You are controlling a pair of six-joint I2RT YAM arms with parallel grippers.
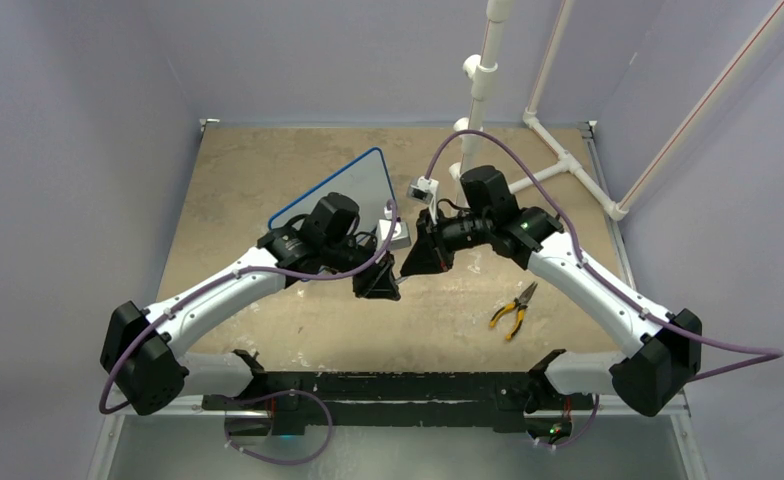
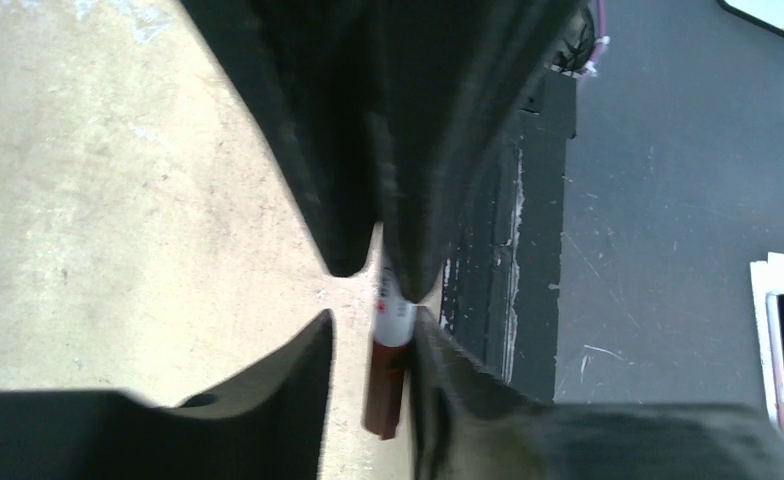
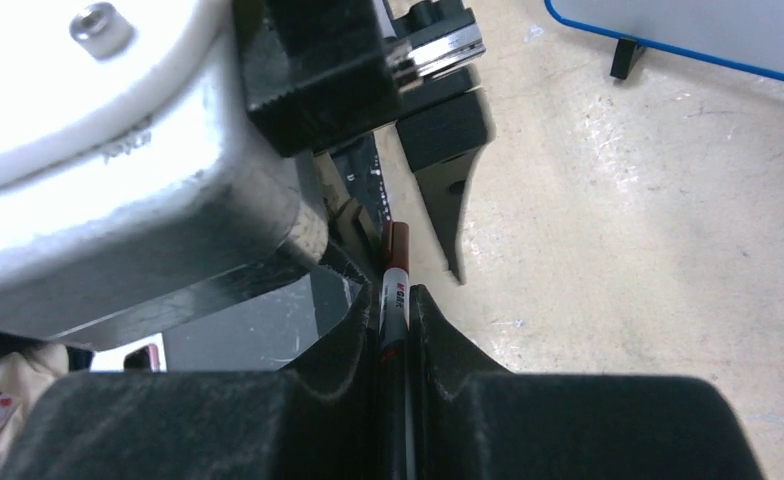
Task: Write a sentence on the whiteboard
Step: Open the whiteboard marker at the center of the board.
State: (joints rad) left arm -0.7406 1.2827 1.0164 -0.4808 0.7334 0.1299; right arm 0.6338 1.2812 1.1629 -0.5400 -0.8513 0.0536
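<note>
Two grippers meet tip to tip over mid-table, with the marker [image 2: 393, 320] spanning the gap between them. The right gripper [image 3: 393, 300] is clenched on the barrel. The cap [image 3: 399, 243] sticks out toward the left gripper [image 1: 379, 284], whose jaws stand apart on either side of it. Table shows through on one side, so nothing is gripped there yet. The marker's long axis runs along the line between the grippers, so uncapping looks to call for a straight pull back along that line. The board [image 1: 363, 180] sits on its feet at the far left, just behind the left wrist, ahead of the cap end and off to one side. No sentence shows on the part of its face in view. The left arm is nearer the board, but the right holds the marker.
</note>
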